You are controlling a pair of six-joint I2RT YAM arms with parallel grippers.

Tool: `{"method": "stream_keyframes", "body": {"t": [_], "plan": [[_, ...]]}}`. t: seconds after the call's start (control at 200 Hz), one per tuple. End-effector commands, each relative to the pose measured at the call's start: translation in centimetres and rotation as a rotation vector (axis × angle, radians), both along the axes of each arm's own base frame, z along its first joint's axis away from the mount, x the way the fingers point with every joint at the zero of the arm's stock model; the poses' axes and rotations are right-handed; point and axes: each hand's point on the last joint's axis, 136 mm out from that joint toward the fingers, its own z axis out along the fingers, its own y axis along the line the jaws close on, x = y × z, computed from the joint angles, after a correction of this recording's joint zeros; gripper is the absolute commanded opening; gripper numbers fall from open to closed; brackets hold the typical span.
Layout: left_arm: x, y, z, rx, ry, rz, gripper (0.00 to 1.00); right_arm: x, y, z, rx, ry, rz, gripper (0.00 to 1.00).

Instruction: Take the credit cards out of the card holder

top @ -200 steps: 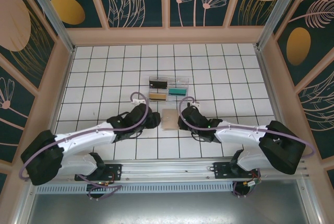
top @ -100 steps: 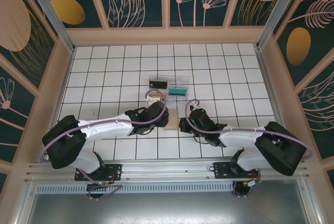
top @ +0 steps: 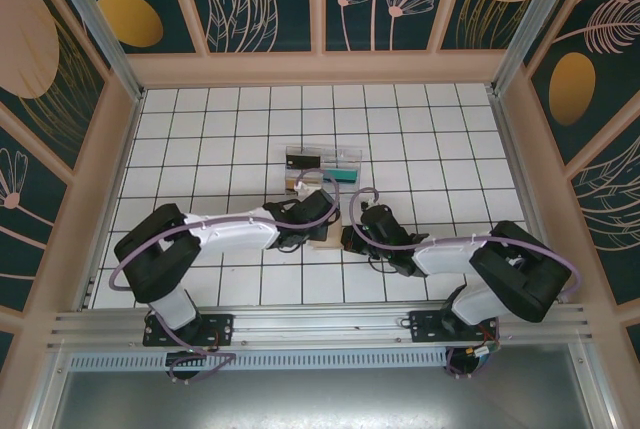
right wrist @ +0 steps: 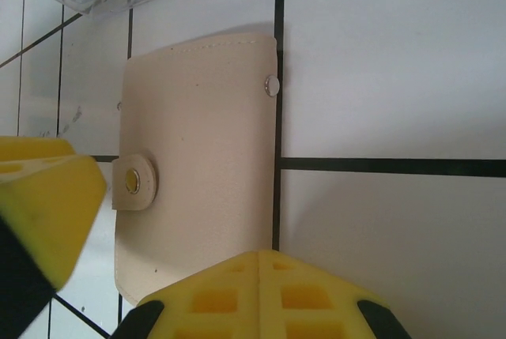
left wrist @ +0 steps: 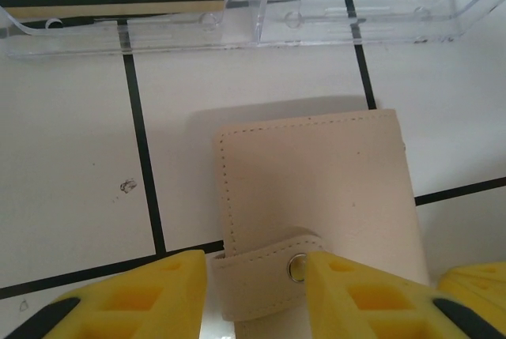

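Slippage is the risk at the left pincer (left wrist: 257,299), held open astride the snap strap (left wrist: 253,272): should the strap alone be pulled, the closed card holder (left wrist: 312,189), lying flat on the worktop (left wrist: 71,197) just near of the clear tray (left wrist: 261,15), may be dragged into it. The right pincer (right wrist: 154,248) is closed on the holder. The left arm (top: 225,232) and right arm (top: 450,249) are extended low, converging on it.

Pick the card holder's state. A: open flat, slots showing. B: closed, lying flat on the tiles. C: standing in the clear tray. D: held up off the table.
B: the card holder lies folded shut on the tiles, beige outside up, with its snap strap wrapped over the edge.
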Motion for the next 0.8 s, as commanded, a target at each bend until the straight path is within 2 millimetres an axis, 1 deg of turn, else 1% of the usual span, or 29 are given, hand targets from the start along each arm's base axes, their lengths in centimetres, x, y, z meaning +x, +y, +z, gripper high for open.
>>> {"method": "stream_keyframes", "body": {"t": [0.0,0.035,0.105,0.12,0.135,0.315,0.415,0.475,0.666,0.796], "plan": [[0.4,-0.7,0.7,0.022,-0.012,-0.025,0.37,0.2,0.2,0.0,0.027,0.006,-0.007,0.0],[0.5,-0.9,0.9,0.016,-0.011,-0.03,0.36,0.2,0.2,-0.1,0.025,0.008,-0.006,0.0],[0.4,-1.4,1.1,0.002,-0.007,-0.046,0.3,0.2,0.3,-0.2,0.025,0.011,-0.006,0.0],[0.3,-1.3,0.4,0.015,0.004,-0.047,0.29,0.1,0.3,-0.2,0.025,0.012,-0.005,0.0],[0.3,-1.3,0.1,0.022,0.011,-0.049,0.29,0.1,0.3,-0.3,0.025,0.012,-0.005,0.0],[0.1,-1.8,-0.2,0.024,0.019,-0.067,0.3,0.1,0.4,-0.5,0.025,0.022,-0.001,0.0],[0.0,-1.8,-0.7,0.04,0.028,-0.075,0.3,0.1,0.5,-0.5,0.026,0.024,0.002,0.0],[0.0,-1.7,-1.1,0.06,0.032,-0.074,0.33,0.1,0.5,-0.5,0.026,0.024,0.002,0.0],[-0.3,-1.3,-2.3,0.093,0.053,-0.076,0.35,0.1,0.5,-0.5,0.029,0.027,0.0,0.0],[-0.5,-1.0,-3.0,0.11,0.066,-0.075,0.41,0.1,0.5,-0.5,0.029,0.028,-0.001,0.0]]}}
